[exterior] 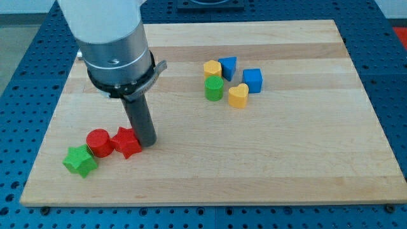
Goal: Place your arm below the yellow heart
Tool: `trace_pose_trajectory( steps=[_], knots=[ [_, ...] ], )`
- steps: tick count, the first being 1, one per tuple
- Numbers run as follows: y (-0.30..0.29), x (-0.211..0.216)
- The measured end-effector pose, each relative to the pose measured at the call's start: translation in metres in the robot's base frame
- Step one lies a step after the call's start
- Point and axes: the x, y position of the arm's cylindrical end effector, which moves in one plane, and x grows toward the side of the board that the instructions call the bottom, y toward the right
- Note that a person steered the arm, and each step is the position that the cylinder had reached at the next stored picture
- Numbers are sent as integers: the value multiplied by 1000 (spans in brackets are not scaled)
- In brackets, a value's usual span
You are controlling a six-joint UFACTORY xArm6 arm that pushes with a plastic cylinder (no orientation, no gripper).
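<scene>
The yellow heart [238,96] lies right of centre on the wooden board [210,172], in a cluster with other blocks. My tip [147,142] rests at the lower left, touching the right side of a red star [126,142]. The tip is far to the left of the heart and lower in the view. The rod rises into the grey arm body [114,44] at the upper left.
Around the heart: a green cylinder [214,88] to its left, a blue cube [252,80] to its upper right, a yellow block [212,69] and a blue block [228,66] above. A red cylinder [98,142] and green star [80,160] sit left of the red star.
</scene>
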Motion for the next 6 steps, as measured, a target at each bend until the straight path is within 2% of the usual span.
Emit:
trace_pose_trajectory(
  steps=[2,3,4,6],
  knots=[
    [-13,36],
    [-15,39],
    [40,38],
    [128,-18]
  ],
)
